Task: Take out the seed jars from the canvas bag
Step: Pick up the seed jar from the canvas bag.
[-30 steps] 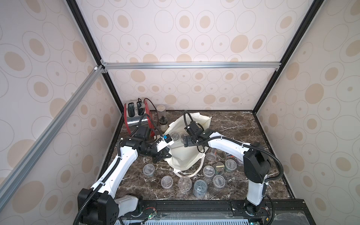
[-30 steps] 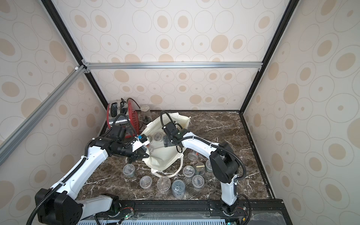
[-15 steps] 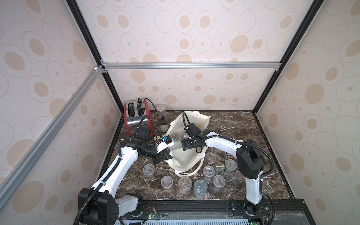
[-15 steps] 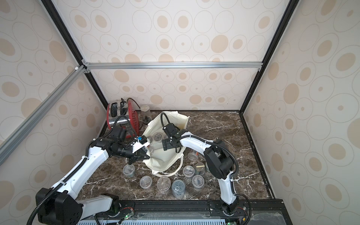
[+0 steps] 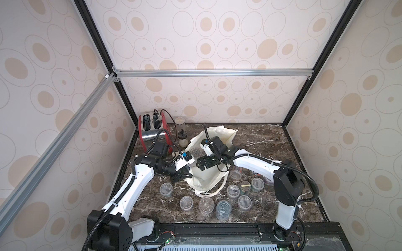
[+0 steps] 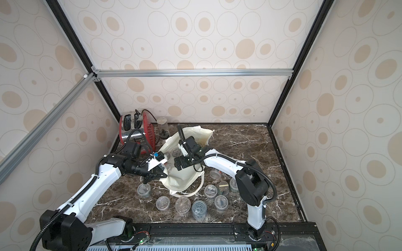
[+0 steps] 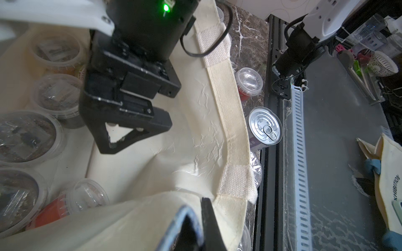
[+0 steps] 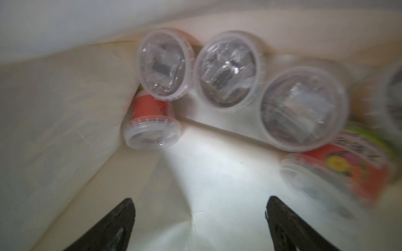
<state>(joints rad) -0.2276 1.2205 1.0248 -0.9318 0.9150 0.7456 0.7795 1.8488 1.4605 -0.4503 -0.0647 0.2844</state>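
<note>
Table seen from above, with the robot's base at 6 o'clock. Nearest the base, several jars stood upright on the marble in a loose arc from 7 to 4 o'clock. A ring-pull can stood among them at 6 o'clock. At the centre sat the bag, its mouth open to the camera above and one handle loop trailing on the marble toward 6 o'clock. The left gripper, reaching in from 8 o'clock, was pressed together on the bag's rim, which stood raised off the table. The right gripper, entering from 4 o'clock, was inside the mouth. Its jaws were spread wide with nothing between them, above bare canvas. More jars lay in the bag just ahead of it: four in a row showing their clear lids, and two tipped on their sides with red labels. The right wrist view was blurred. Farthest off, at 11 o'clock, stood a red toaster, a glass jar and a small bottle.
</note>
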